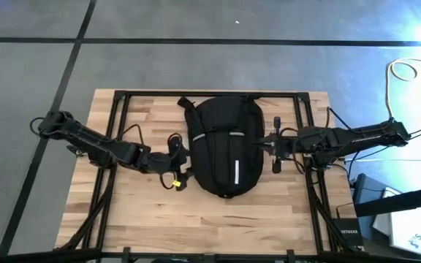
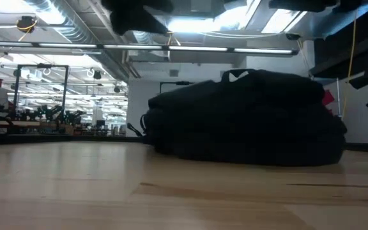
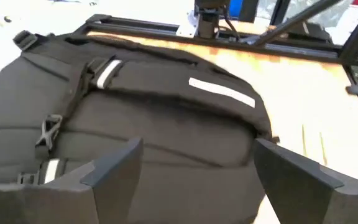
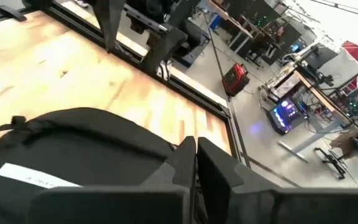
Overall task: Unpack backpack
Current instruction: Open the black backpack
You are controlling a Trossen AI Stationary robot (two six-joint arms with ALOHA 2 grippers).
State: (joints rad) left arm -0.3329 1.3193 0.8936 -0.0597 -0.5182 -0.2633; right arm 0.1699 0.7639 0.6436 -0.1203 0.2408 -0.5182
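The black backpack (image 1: 225, 146) lies flat in the middle of the wooden table, with its grey-white strips (image 3: 221, 92) facing up. In the low view the backpack (image 2: 248, 118) is a broad dark mound resting on the tabletop. My left gripper (image 3: 197, 168) is open at the backpack's left side, a little above it, with nothing between its fingers and touching nothing. My right gripper (image 4: 194, 163) is shut at the backpack's right side, its tips over the edge of the fabric. My right gripper's shut fingers (image 4: 211, 160) come in nearly level from the table's right, at the backpack's right edge (image 4: 166, 149). I cannot tell whether they touch the fabric or have anything between them. The backpack lies flat on the table.
Black frame rails (image 1: 123, 95) run along the table's edges, and cables trail along both arms. Bare wood (image 1: 218, 219) stretches between the backpack and the near edge. Boxes and cords (image 1: 408, 219) sit on the floor off the right side.
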